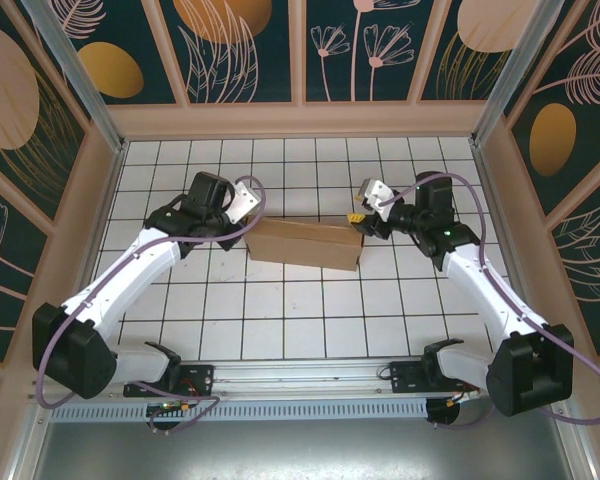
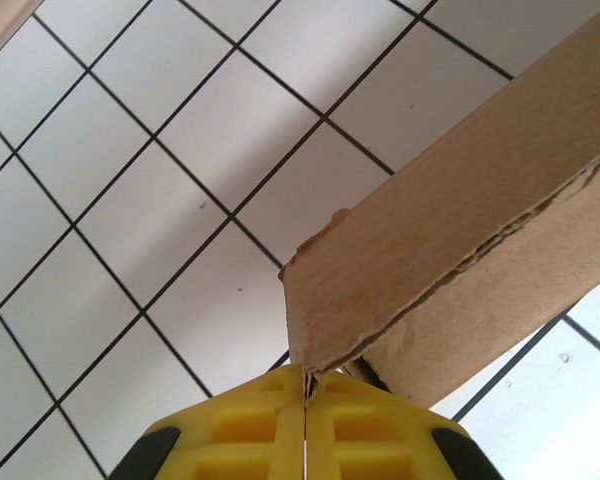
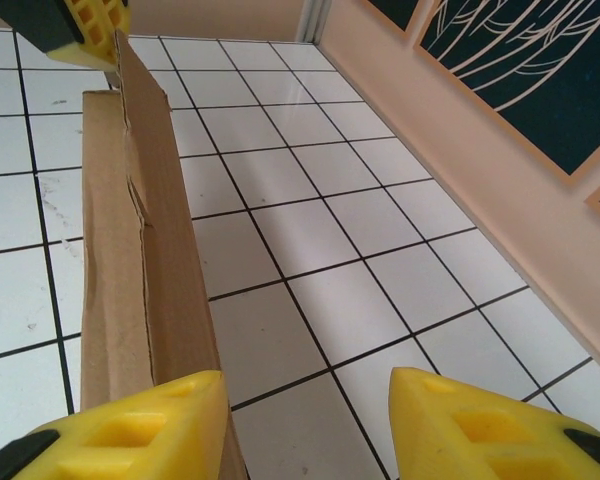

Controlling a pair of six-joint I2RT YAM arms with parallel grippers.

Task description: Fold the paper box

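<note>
Cardboard, thin and brown, is what my left gripper (image 2: 305, 405) has pinched: its jaws are together on the ragged corner of an upright flap of the paper box (image 2: 460, 230). My right gripper (image 3: 305, 395) stands with its jaws apart and bare tile between them. The box's wall runs close along one side of that gap, and I cannot tell whether it touches.

Further out, the box sits in the middle of the white tiled table (image 1: 280, 320), between my two wrists, its long side lying across.

I judge it light and easily shoved, so one end needs pinning while the other is worked. The sheet looks stiff across its panels but should give readily at the creases. The torn edge tells me it will rip if I yank. The best hold, I think, is on a flap's free edge close to a score line, squeezed flat, not out at a corner.
</note>
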